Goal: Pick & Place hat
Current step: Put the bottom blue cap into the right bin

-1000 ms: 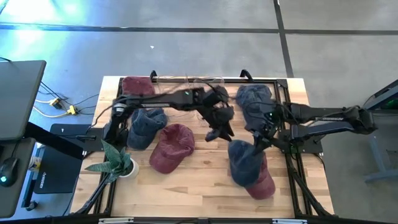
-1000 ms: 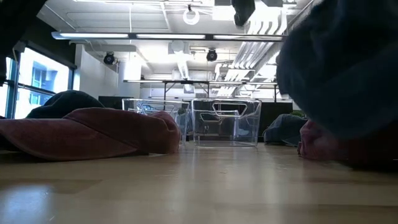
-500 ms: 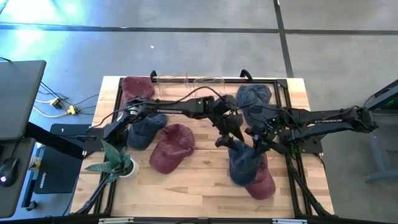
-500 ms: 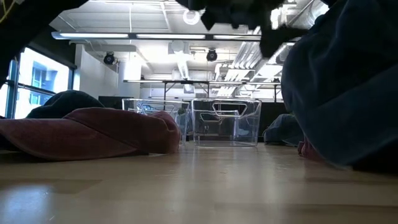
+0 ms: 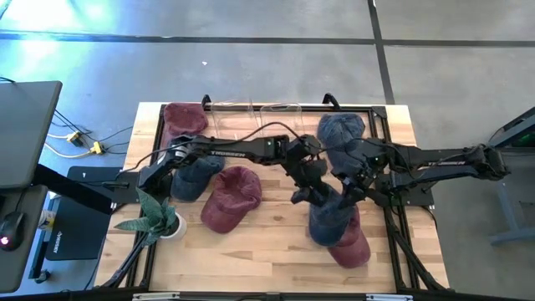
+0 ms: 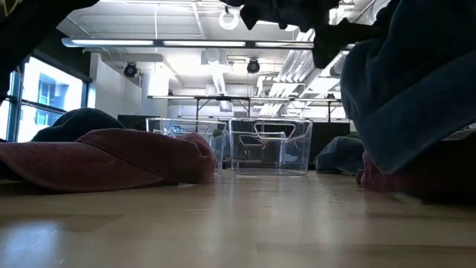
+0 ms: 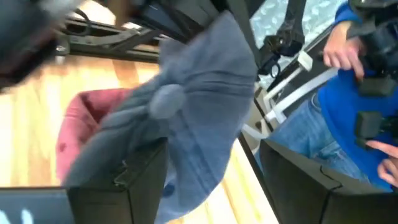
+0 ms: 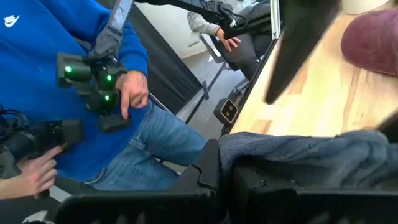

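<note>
A blue-grey hat [image 5: 328, 219] hangs over a maroon hat [image 5: 355, 249] at the near right of the table. My right gripper [image 5: 349, 189] reaches in from the right and is shut on the blue-grey hat. My left gripper [image 5: 304, 191] reaches across from the left and is open, with one finger [image 7: 121, 180] on each side of the hat's crown [image 7: 186, 118]. I cannot tell whether those fingers touch it. In the low view the hat [image 6: 416, 89] fills the right side. My right gripper pinches an edge of the blue-grey hat's cloth [image 8: 292, 155] between its two fingers, coming nearly level from the table's right side. The hat hangs below the fingers, bunched and slack. Its lower part lies against the maroon hat [image 6: 387, 179].
Another maroon hat [image 5: 232, 197] and a blue hat [image 5: 196, 171] lie at centre left, with a maroon hat [image 5: 185, 115] and a blue hat [image 5: 341, 127] farther back. Two clear bins [image 5: 252, 109] stand at the far edge and a plant [image 5: 155, 219] at near left. A person in blue [image 8: 62, 93] is beside the table.
My left gripper has moved down and toward the table's near right, up to the blue-grey hat, so its fingers now stand on either side of the crown. The hat has shifted a little in the low view.
</note>
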You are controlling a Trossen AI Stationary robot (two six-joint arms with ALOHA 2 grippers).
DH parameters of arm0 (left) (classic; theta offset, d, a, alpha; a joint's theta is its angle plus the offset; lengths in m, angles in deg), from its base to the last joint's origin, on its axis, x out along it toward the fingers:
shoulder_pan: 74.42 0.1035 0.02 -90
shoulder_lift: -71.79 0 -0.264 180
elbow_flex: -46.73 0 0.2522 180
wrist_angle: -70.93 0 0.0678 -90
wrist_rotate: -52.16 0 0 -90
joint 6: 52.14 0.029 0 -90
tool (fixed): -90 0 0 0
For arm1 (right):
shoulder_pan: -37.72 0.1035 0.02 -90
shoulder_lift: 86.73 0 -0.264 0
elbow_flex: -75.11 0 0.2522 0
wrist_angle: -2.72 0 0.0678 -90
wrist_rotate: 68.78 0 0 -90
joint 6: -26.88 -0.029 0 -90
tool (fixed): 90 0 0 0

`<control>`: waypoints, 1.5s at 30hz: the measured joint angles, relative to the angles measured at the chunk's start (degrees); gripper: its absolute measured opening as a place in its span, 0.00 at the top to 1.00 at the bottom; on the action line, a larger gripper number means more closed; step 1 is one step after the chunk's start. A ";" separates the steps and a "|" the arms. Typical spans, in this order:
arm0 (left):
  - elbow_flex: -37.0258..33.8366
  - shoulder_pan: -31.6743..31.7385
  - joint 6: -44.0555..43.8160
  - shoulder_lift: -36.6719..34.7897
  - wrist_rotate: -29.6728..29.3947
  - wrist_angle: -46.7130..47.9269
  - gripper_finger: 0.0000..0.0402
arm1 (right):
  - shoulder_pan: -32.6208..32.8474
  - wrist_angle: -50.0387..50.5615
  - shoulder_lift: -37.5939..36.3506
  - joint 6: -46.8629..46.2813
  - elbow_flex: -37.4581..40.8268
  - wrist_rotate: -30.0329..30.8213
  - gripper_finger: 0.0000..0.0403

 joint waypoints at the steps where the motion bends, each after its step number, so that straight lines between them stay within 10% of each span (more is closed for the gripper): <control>1: -0.10 0.24 0.04 -0.85 -0.02 0.46 0.41 | 0.18 0.03 0.04 0.00 0.00 -0.02 1.00; 11: 0.00 -0.36 6.90 -1.74 -12.31 -5.89 0.41 | 2.11 0.02 0.13 1.05 0.00 0.28 1.00; 26: 0.07 -1.56 -2.62 3.12 10.04 -8.40 0.43 | 2.23 0.08 -4.91 1.05 -0.02 3.55 1.00; 38: 0.15 -1.43 -7.24 -1.49 19.74 -11.10 0.95 | 2.24 6.97 -5.80 -0.56 -0.06 1.71 0.97; 45: 0.16 -1.52 -8.78 -3.13 20.40 -9.39 0.94 | 2.27 5.28 -5.86 -4.98 -0.04 0.54 0.76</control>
